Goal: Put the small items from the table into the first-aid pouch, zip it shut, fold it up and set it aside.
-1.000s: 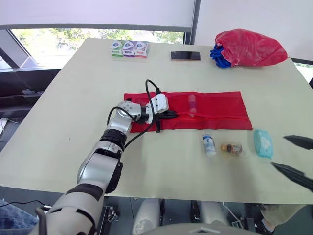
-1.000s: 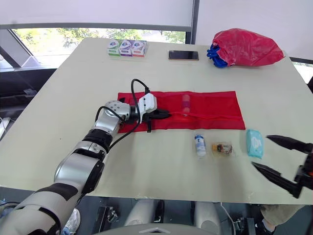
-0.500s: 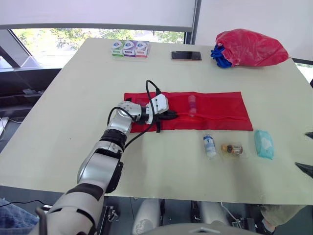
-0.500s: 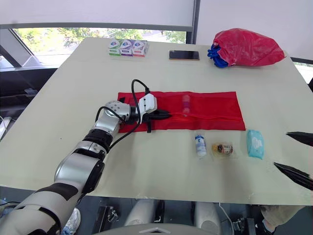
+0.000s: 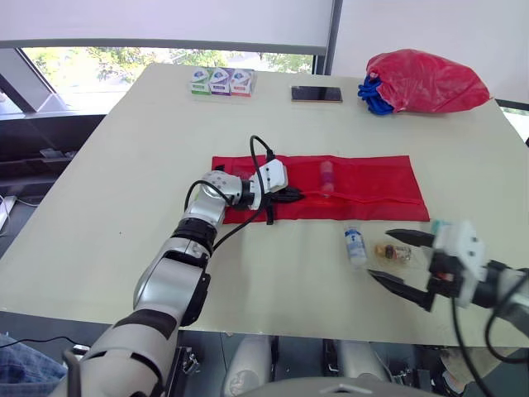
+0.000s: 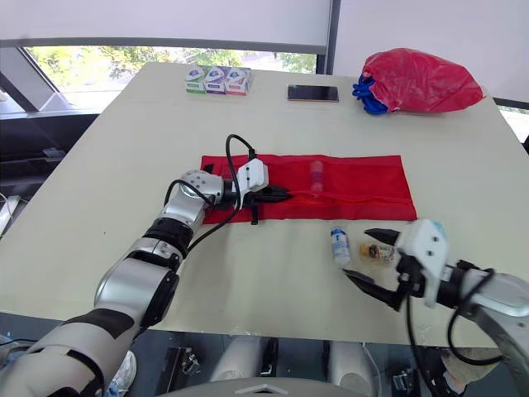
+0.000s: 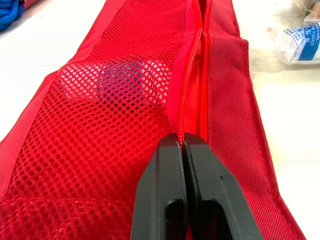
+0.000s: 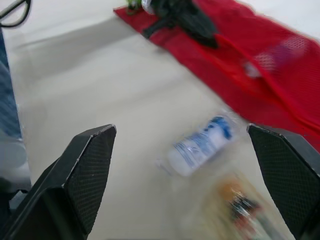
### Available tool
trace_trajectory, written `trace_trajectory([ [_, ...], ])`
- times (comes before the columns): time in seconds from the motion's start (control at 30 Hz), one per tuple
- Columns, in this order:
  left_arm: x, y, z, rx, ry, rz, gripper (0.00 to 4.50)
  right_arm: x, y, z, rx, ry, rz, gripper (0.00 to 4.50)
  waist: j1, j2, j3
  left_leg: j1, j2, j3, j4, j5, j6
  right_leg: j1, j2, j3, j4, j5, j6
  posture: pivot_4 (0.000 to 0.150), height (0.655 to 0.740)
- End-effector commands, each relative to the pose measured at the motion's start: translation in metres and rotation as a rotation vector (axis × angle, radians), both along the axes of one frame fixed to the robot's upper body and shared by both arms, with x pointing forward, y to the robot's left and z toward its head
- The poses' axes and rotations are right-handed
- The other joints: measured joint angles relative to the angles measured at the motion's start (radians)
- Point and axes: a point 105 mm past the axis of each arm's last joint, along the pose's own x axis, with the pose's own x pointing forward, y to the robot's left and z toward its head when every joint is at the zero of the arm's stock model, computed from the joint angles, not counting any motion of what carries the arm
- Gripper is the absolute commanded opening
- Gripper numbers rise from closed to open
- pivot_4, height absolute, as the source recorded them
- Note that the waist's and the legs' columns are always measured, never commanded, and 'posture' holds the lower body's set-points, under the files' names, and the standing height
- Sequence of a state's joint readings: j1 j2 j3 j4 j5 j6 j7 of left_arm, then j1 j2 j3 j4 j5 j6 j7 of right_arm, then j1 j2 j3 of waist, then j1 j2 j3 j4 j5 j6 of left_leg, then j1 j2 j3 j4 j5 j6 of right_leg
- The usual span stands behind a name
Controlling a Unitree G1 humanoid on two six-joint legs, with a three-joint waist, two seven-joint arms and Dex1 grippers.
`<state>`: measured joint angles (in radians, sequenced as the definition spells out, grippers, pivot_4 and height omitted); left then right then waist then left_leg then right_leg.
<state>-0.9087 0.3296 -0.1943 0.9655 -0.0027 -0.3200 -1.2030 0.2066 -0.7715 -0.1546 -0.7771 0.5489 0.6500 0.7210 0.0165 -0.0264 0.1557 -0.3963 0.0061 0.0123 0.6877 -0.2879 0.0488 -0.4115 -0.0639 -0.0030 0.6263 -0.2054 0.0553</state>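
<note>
Head stereo downward, wrists toward pouch [image 5: 372, 186]

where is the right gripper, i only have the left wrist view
observer: the right gripper is open over the near right part of the table; from the head, a small wrapped item sits between its fingers.
operator: what else is loose there
observer: a small bottle lies just left of that item, in front of the pouch.
operator: where along the pouch is my left gripper
observer: the left gripper, shut on the zipper, sits toward the pouch's left end; the item in the mesh lies to its right.
</note>
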Motion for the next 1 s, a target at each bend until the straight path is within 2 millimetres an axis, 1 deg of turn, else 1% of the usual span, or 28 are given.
trace_trajectory([
  [0.03, 0.002, -0.005, 0.016, -0.032, -0.057, -0.014, 0.0, 0.007, 0.012, -0.016, -0.03, 0.01, -0.036, 4.48, -0.001, 0.0, 0.0, 0.0, 0.0, 0.0, 0.0, 0.0, 0.0, 0.0, 0.0, 0.0, 0.0, 0.0, 0.0, 0.15, 0.74],
  [0.13, 0.001, -0.007, 0.015, -0.035, -0.057, -0.018, 0.0, 0.011, 0.018, -0.026, -0.055, 0.033, -0.047, 4.48, -0.001, 0.0, 0.0, 0.0, -0.001, 0.0, 0.0, 0.0, 0.0, 0.0, 0.0, 0.0, 0.0, 0.0, 0.0, 0.15, 0.74],
  [0.2, 0.0, -0.008, 0.014, -0.036, -0.056, -0.021, 0.0, 0.017, 0.017, -0.032, -0.084, 0.041, -0.085, 4.48, -0.002, 0.0, 0.0, 0.0, -0.001, 0.0, 0.0, 0.0, 0.0, 0.0, 0.0, 0.0, 0.0, 0.0, 0.0, 0.15, 0.74],
  [0.3, 0.0, -0.01, 0.014, -0.036, -0.057, -0.024, 0.0, 0.021, 0.014, -0.04, -0.129, 0.068, -0.129, 4.48, -0.001, 0.0, 0.0, 0.0, -0.001, 0.0, 0.0, 0.0, 0.0, 0.0, 0.0, 0.0, 0.0, 0.0, 0.0, 0.15, 0.74],
  [0.37, 0.0, -0.01, 0.014, -0.037, -0.057, -0.025, 0.0, 0.023, 0.011, -0.043, -0.158, 0.078, -0.151, 3.96, -0.001, 0.0, 0.0, 0.0, -0.001, 0.0, 0.0, 0.0, 0.0, 0.0, 0.0, 0.0, 0.0, 0.0, 0.0, 0.15, 0.74],
  [0.4, 0.0, -0.011, 0.014, -0.038, -0.057, -0.026, 0.0, 0.024, 0.011, -0.044, -0.159, 0.081, -0.164, 3.62, -0.002, 0.0, 0.0, 0.0, -0.001, 0.0, 0.0, 0.0, 0.0, 0.0, 0.0, 0.0, 0.0, 0.0, 0.0, 0.15, 0.74],
  [0.47, 0.0, -0.012, 0.014, -0.038, -0.057, -0.027, 0.0, 0.027, 0.011, -0.043, -0.154, 0.078, -0.184, 2.79, -0.002, 0.0, 0.0, 0.0, -0.001, 0.0, 0.0, 0.0, 0.0, 0.0, 0.0, 0.0, 0.0, 0.0, 0.0, 0.15, 0.74],
  [0.57, 0.0, -0.012, 0.014, -0.038, -0.057, -0.031, 0.0, 0.03, 0.012, -0.04, -0.146, 0.06, -0.194, 1.32, -0.002, 0.0, 0.0, 0.0, -0.001, 0.0, 0.0, 0.0, 0.0, 0.0, 0.001, 0.0, 0.0, 0.0, 0.0, 0.15, 0.74],
  [0.6, 0.0, -0.013, 0.014, -0.037, -0.057, -0.032, 0.0, 0.031, 0.013, -0.039, -0.136, 0.055, -0.2, 1.18, -0.002, 0.0, 0.0, 0.0, -0.001, 0.0, 0.0, 0.0, 0.0, 0.0, 0.001, 0.0, 0.0, 0.0, 0.0, 0.15, 0.74],
  [0.63, -0.001, -0.013, 0.014, -0.036, -0.057, -0.033, 0.0, 0.031, 0.013, -0.038, -0.133, 0.053, -0.201, 0.43, -0.003, 0.0, 0.0, 0.0, -0.001, 0.0, 0.0, 0.0, 0.0, 0.0, 0.001, 0.0, 0.0, 0.0, 0.0, 0.15, 0.74],
  [0.67, 0.0, -0.013, 0.014, -0.036, -0.057, -0.034, 0.0, 0.03, 0.014, -0.037, -0.132, 0.05, -0.2, 0.07, -0.003, 0.0, 0.0, 0.0, -0.001, 0.0, 0.0, 0.0, 0.0, 0.0, 0.001, 0.0, 0.0, 0.0, 0.0, 0.15, 0.74],
  [0.73, 0.0, -0.014, 0.014, -0.036, -0.057, -0.036, 0.0, 0.029, 0.015, -0.035, -0.124, 0.05, -0.191, 0.07, -0.003, 0.0, 0.0, 0.0, -0.001, 0.0, 0.0, 0.0, 0.0, 0.0, 0.001, 0.0, 0.001, 0.0, 0.0, 0.15, 0.74],
  [0.83, -0.001, -0.016, 0.015, -0.04, -0.059, -0.042, 0.0, 0.029, 0.024, -0.023, -0.059, 0.049, -0.17, 0.07, -0.003, 0.0, 0.0, 0.0, -0.001, 0.0, 0.0, 0.0, 0.0, 0.0, 0.001, 0.0, 0.001, 0.0, 0.0, 0.15, 0.74],
  [1.0, -0.002, -0.02, 0.016, -0.048, -0.061, -0.055, 0.0, 0.04, 0.036, -0.01, 0.01, 0.076, -0.192, 0.07, -0.002, 0.0, -0.001, 0.0, -0.001, 0.0, 0.0, 0.0, 0.0, 0.0, 0.001, 0.0, 0.001, 0.0, 0.0, 0.15, 0.74],
])
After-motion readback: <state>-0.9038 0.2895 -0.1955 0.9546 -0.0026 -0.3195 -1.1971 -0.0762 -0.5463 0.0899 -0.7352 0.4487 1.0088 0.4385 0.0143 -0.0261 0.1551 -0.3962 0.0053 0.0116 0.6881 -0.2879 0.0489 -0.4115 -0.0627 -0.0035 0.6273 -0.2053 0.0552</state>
